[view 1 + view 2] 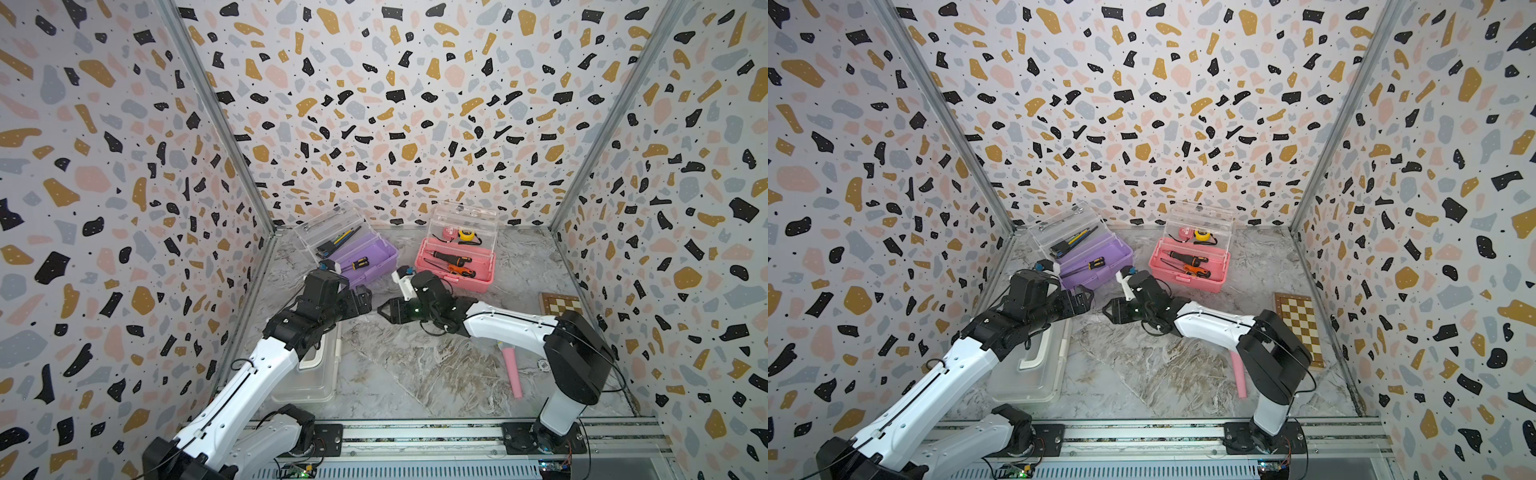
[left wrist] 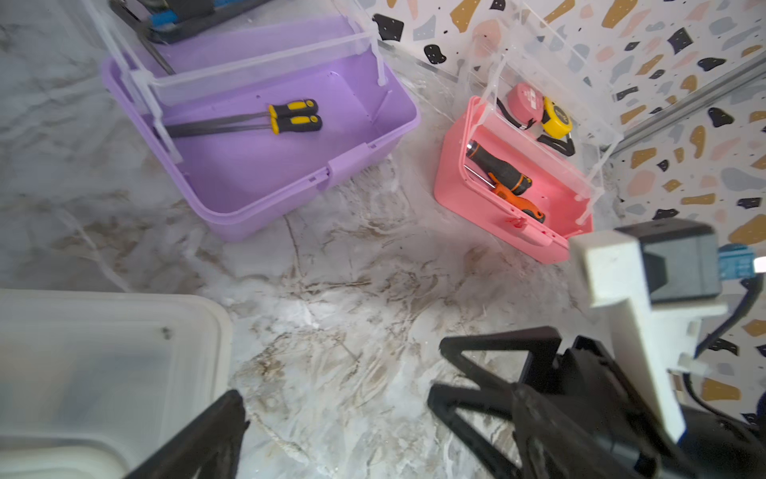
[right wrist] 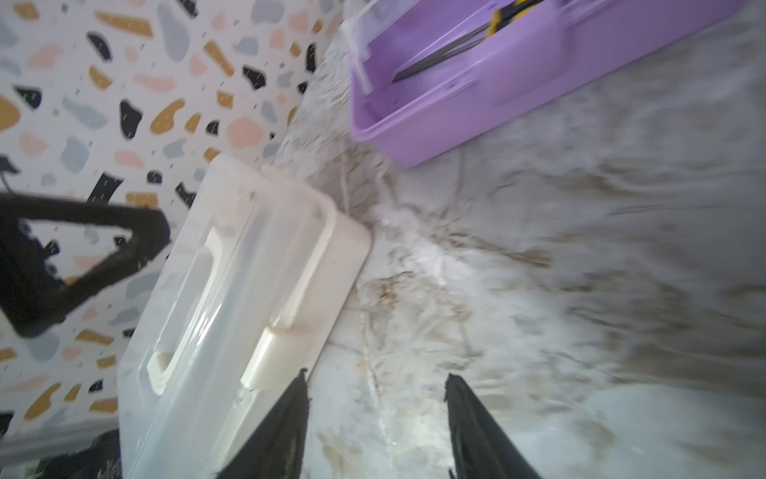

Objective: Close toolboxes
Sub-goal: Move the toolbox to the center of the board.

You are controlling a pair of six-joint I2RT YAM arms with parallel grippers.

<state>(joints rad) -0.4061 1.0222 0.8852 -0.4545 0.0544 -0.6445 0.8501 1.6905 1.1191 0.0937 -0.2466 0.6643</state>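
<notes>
- Toolboxes, L to R across the marble floor: white toolbox (image 1: pixel 1034 365) nearest me at the L wall, lid down; purple toolbox (image 1: pixel 361 257) at the back L; pink toolbox (image 1: pixel 455 266) at the back R. Purple and pink both stand w/ their clear lids up.
- White box: lies under my left arm; lid looks seated and its handle (image 3: pixel 195 298) lies flat. Whether the latch has caught, I cannot tell.
- Purple box: thin moulded plastic, prob. light and slick, so it may skid on the floor if pushed low. The clear lid (image 1: pixel 328 228) leans back toward the wall. Best contact, I judge: the lid's top edge, pressing fwd and down about the hinge. Screwdrivers (image 2: pixel 290 116) lie flat inside, below the rim.
- My left gripper (image 1: pixel 365 297): released, fingers wide apart, holding nothing, hovering just in front of the purple box.
- My right gripper (image 3: pixel 377 394): jaws part open, nothing between them, hanging over bare floor between the white and purple boxes, tips pointing at my left one.
- Pink box: same build; its clear lid (image 1: pixel 465 224) stands near upright. Tape measure (image 2: pixel 555 118) sits in what looks like a tray in the lid; may shift on closing.
- Hard to make out: clear lid edges and hinges against the patterned wall; front latches are small; right wrist view is blurred.
</notes>
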